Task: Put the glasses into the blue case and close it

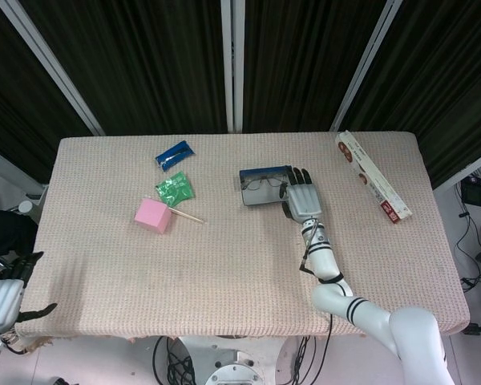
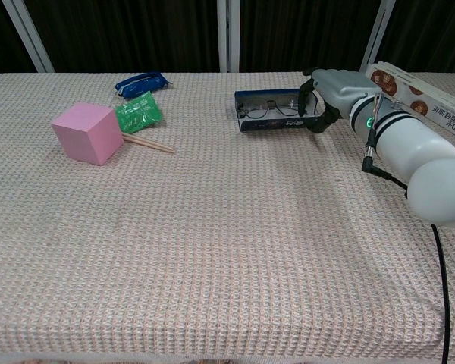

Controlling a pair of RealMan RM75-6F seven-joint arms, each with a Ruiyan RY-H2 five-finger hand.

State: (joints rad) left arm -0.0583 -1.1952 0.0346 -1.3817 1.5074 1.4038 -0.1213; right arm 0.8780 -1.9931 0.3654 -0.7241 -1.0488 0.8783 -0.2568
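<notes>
The white right robot hand (image 1: 303, 198) rests against the right end of the open blue glasses case (image 1: 264, 185), wire-framed glasses (image 1: 264, 182) inside, on the beige woven surface (image 1: 224, 265).
</notes>
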